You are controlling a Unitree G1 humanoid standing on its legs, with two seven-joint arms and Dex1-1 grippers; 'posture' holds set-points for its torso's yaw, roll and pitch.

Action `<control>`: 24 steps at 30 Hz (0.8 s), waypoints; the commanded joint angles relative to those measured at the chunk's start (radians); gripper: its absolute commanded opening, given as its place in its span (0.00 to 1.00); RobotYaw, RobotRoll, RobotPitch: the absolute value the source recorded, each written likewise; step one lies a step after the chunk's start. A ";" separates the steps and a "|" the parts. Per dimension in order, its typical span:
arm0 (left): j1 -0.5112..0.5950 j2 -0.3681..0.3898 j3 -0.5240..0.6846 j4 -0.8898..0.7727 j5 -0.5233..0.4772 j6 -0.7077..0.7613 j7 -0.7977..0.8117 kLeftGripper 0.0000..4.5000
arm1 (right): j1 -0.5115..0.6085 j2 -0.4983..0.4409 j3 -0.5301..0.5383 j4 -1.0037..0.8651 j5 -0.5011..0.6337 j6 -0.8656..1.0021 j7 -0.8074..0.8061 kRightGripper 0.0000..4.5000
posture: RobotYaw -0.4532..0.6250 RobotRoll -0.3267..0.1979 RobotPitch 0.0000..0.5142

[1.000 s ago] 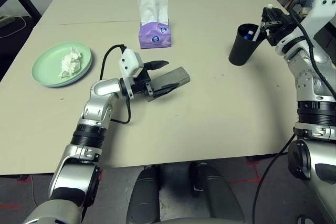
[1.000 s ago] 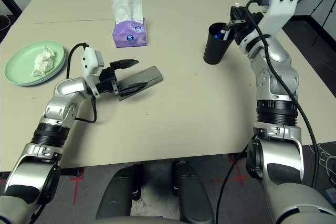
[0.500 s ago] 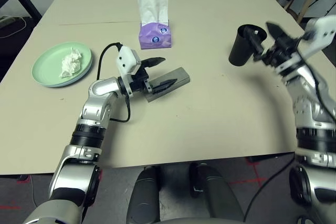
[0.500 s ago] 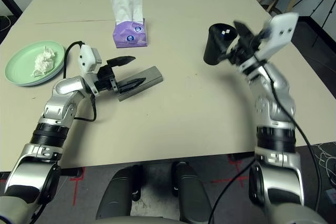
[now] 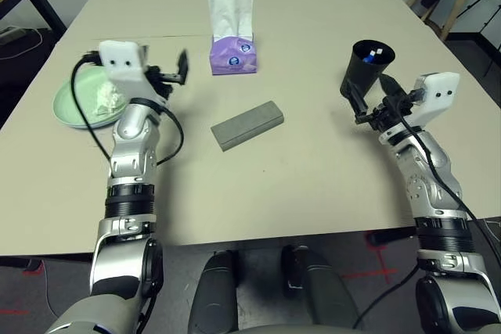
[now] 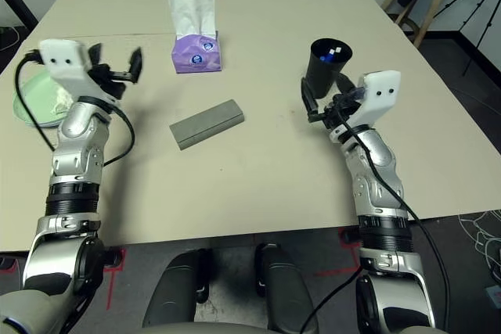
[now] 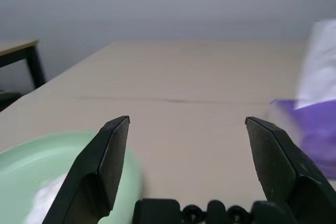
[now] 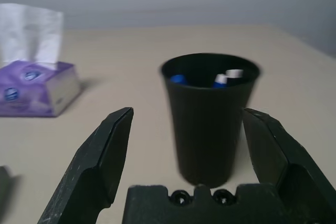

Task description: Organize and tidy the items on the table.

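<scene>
Pretty tidy already, honestly. Grey glasses case point(image 5: 246, 123) lying shut and flat mid-table point(image 5: 313, 193), well apart from both grippers, angled with its right end farther away. Black cup point(image 5: 363, 68) standing upright on the right with a couple of blue and white pen tops point(image 8: 227, 77) poking out, so looks like it's serving as the pen holder. Right gripper point(image 5: 373, 99) still moving just near of the cup, fingers spread wide, nothing in them, the cup framed between them in the wrist view but not touched. Pale green plate point(image 5: 69, 107) over at the left edge with the crumpled white tissue point(image 5: 100, 98) sitting on it, probably gathered there as trash. Left gripper point(image 5: 172, 70) raised above the table next to the plate, pointing toward the far side, also fully spread and empty. Purple tissue box point(image 5: 231, 54) standing far-center with 1 sheet sticking up. Judging by both grippers free and everything grouped, not much left; maybe squaring up the case, and nothing looks at risk of tipping.
</scene>
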 commanded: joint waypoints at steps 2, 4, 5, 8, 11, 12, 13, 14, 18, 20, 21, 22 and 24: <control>0.110 0.049 0.025 -0.004 -0.064 -0.108 -0.160 1.00 | 0.008 -0.023 -0.033 0.069 0.000 -0.084 0.022 1.00 | 0.51 0.62 0.24; 0.157 0.076 0.039 0.021 -0.070 -0.150 -0.202 1.00 | 0.011 -0.031 -0.035 0.084 0.012 -0.112 0.054 1.00 | 0.51 0.62 0.23; 0.172 0.083 0.054 0.023 -0.081 -0.150 -0.203 1.00 | 0.007 -0.036 -0.041 0.094 0.021 -0.117 0.063 1.00 | 0.51 0.62 0.23; 0.205 0.112 0.083 0.026 -0.104 -0.165 -0.232 1.00 | -0.022 -0.065 -0.068 0.146 0.048 -0.132 0.089 1.00 | 0.51 0.62 0.23; 0.230 0.134 0.107 0.030 -0.133 -0.171 -0.267 1.00 | -0.047 -0.093 -0.078 0.195 0.072 -0.123 0.131 1.00 | 0.51 0.62 0.23; 0.238 0.140 0.113 0.031 -0.143 -0.175 -0.283 1.00 | -0.052 -0.102 -0.076 0.208 0.073 -0.122 0.145 1.00 | 0.50 0.62 0.23; 0.246 0.147 0.119 0.036 -0.151 -0.178 -0.297 1.00 | -0.057 -0.108 -0.076 0.221 0.071 -0.123 0.151 1.00 | 0.50 0.62 0.23; 0.256 0.152 0.134 0.048 -0.173 -0.181 -0.321 1.00 | -0.064 -0.113 -0.076 0.233 0.069 -0.123 0.155 1.00 | 0.50 0.62 0.23; 0.286 0.172 0.139 0.083 -0.178 -0.217 -0.369 1.00 | -0.071 -0.115 -0.081 0.250 0.077 -0.114 0.161 1.00 | 0.50 0.62 0.23; 0.278 0.163 0.139 0.083 -0.197 -0.211 -0.380 1.00 | -0.063 -0.111 -0.074 0.245 0.073 -0.107 0.159 1.00 | 0.50 0.62 0.23; 0.272 0.158 0.137 0.081 -0.202 -0.206 -0.380 1.00 | -0.059 -0.107 -0.069 0.239 0.069 -0.106 0.155 1.00 | 0.49 0.62 0.23; 0.268 0.156 0.135 0.080 -0.205 -0.203 -0.379 1.00 | -0.056 -0.105 -0.066 0.235 0.067 -0.105 0.152 1.00 | 0.49 0.62 0.23; 0.260 0.156 0.128 0.084 -0.202 -0.205 -0.378 1.00 | -0.051 -0.102 -0.061 0.224 0.059 -0.095 0.138 1.00 | 0.49 0.62 0.23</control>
